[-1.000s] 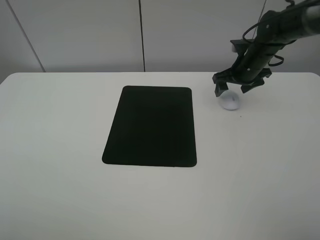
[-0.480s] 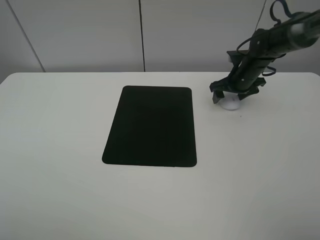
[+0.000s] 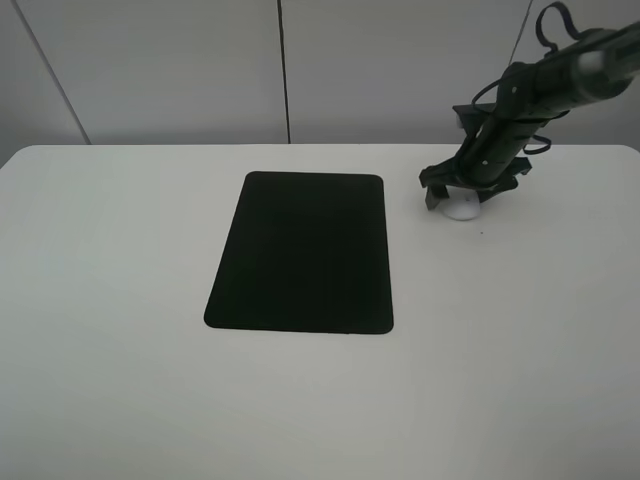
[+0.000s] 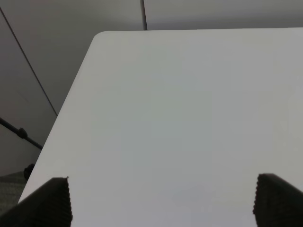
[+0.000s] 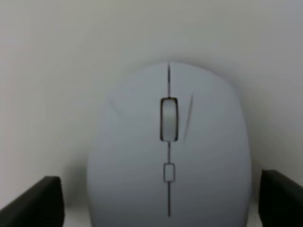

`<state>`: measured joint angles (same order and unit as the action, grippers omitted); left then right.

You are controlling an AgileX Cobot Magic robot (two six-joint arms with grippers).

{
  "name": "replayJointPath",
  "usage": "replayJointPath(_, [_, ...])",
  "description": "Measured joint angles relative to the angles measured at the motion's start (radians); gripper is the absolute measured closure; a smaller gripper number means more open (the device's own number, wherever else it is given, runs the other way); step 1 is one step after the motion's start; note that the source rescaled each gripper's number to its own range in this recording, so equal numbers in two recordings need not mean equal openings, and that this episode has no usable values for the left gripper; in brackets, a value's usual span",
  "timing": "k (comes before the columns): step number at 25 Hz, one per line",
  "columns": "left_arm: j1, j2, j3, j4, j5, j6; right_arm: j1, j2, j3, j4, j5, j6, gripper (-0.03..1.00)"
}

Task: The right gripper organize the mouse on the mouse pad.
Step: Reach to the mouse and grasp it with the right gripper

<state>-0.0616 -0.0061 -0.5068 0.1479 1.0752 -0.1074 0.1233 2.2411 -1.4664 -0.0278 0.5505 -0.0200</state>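
The left end effector (image 4: 163,203) is hanging over the white table (image 4: 189,118), well short of the table's far left corner. Its two dark fingers (image 4: 52,203) are standing wide apart, with only table surface showing between them.

Around the middle of the table, the black pad (image 3: 300,252) is lying flat, with its long sides running from near to far and its near end sitting slightly further left than its far end.

To the right of the pad, the white mouse (image 3: 462,210) is resting on the bare table. It is lying about level with the pad's far edge and clearly apart from it, not touching the pad at any point.

The right arm (image 3: 545,85) is reaching in from the far right, with black cables looping along it. The right end effector (image 3: 458,197) is sitting low over the mouse, with one finger on each side of it. From the right wrist camera, the mouse is filling the space between the fingertips (image 5: 33,201), showing its grey scroll wheel (image 5: 168,119), a centre seam and a small rectangular mark. A thin strip of table is showing between the mouse and each finger, one strip narrower than the other, so the right end effector is spread around the mouse and is not pinching it.
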Motion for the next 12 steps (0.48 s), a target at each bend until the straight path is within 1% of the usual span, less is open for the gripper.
replayJointPath(2, [0.0, 0.0, 0.0, 0.0, 0.0, 0.0, 0.0, 0.0, 0.0, -0.011, -0.004, 0.02, -0.01])
replayJointPath(10, [0.0, 0.0, 0.0, 0.0, 0.0, 0.0, 0.005, 0.015, -0.001, -0.022, -0.02, 0.026, 0.0])
replayJointPath(11, [0.0, 0.0, 0.0, 0.0, 0.0, 0.0, 0.008, 0.016, -0.001, -0.022, -0.024, 0.026, 0.01])
replayJointPath(12, [0.0, 0.0, 0.0, 0.0, 0.0, 0.0, 0.01, 0.016, -0.001, -0.022, -0.024, 0.026, 0.08])
